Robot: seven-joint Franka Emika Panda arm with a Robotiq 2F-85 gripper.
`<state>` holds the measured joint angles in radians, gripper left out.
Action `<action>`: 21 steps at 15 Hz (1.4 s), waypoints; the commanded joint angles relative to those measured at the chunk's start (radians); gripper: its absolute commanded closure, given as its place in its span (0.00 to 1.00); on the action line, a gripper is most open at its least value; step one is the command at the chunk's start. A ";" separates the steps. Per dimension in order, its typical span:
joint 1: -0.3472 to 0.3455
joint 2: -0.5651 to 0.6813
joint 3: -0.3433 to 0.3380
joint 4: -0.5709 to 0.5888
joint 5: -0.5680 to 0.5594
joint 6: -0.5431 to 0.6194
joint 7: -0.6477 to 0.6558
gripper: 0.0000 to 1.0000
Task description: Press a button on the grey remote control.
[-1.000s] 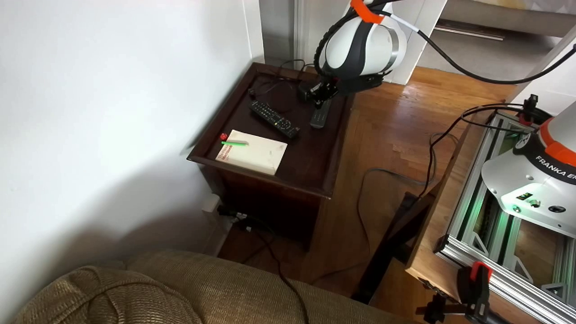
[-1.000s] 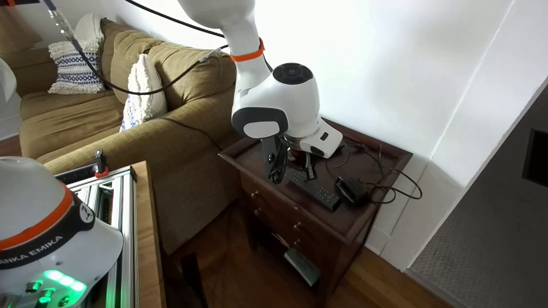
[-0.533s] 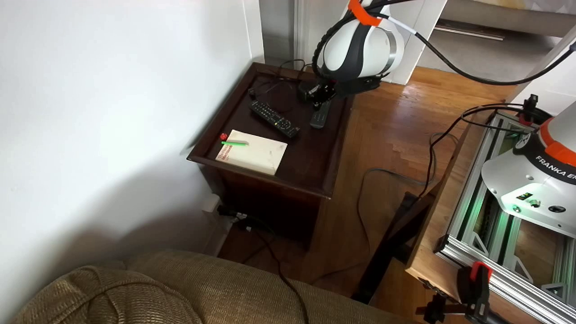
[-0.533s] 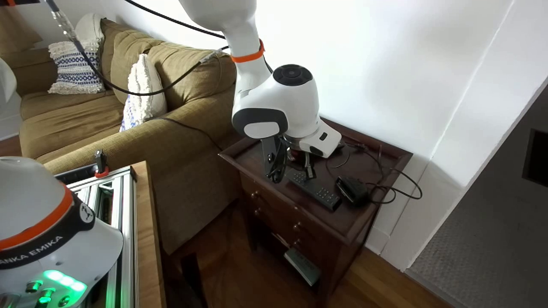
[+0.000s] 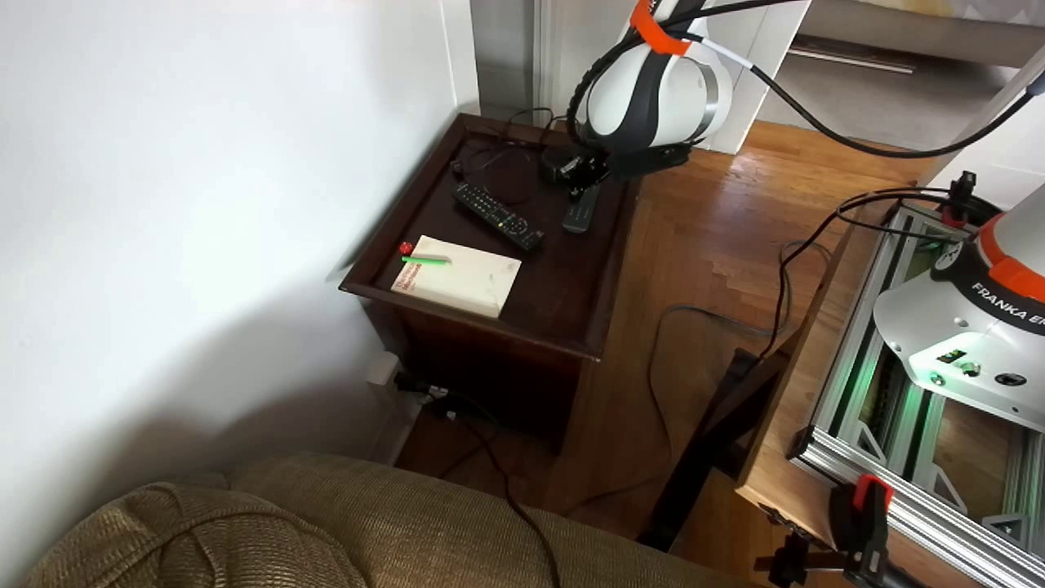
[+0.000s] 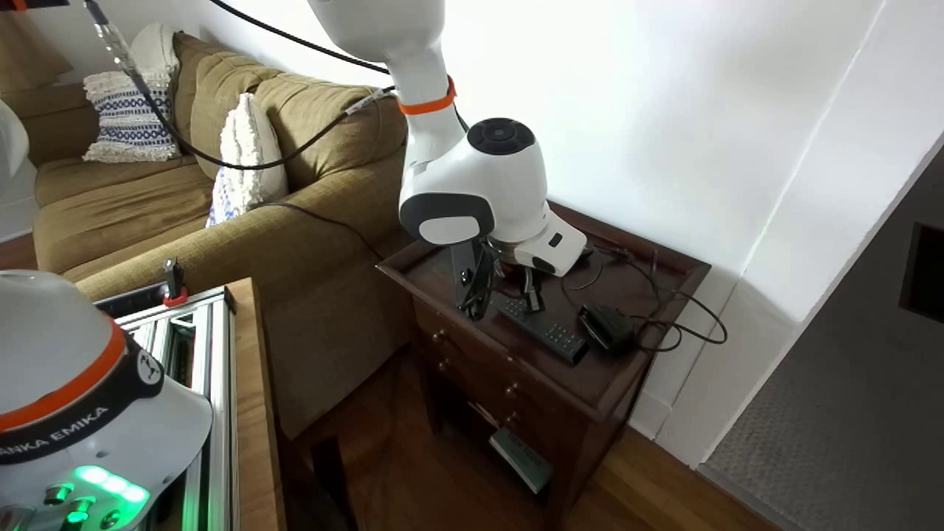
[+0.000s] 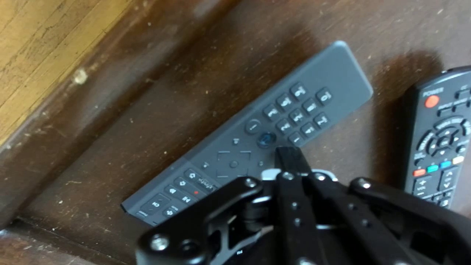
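Observation:
The grey remote control (image 7: 217,151) lies flat on the dark wooden side table, with number keys, a round blue button and a square pad. It shows in both exterior views (image 5: 579,216) (image 6: 547,329), partly behind the gripper. My gripper (image 7: 289,150) is shut and empty. Its fingertips point down over the remote's edge, beside the blue button (image 7: 266,140) and the lowest number key. In an exterior view the gripper (image 6: 534,304) is very close over the remote's middle. I cannot tell whether the tips touch it. The gripper's body hides part of the remote.
A longer black remote (image 7: 438,143) lies beside the grey one. A cream booklet (image 5: 465,282) with a green pen (image 5: 426,260) and a red object (image 5: 406,247) lie farther along the table. A black device (image 6: 606,328) with cables stands near the grey remote. The table has a raised rim (image 6: 501,346).
The arm and gripper have come down slightly toward the grey remote, with a very small sideways shift. The remotes and the other things on the table have not moved.

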<state>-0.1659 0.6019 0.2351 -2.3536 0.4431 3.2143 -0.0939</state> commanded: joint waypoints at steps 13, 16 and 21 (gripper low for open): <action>-0.016 0.055 0.000 -0.006 -0.012 0.061 -0.019 1.00; -0.008 0.018 0.004 -0.013 -0.010 0.053 -0.017 1.00; 0.014 -0.056 -0.026 -0.042 -0.151 0.030 0.112 1.00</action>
<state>-0.1654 0.5974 0.2309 -2.3572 0.3586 3.2387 -0.0455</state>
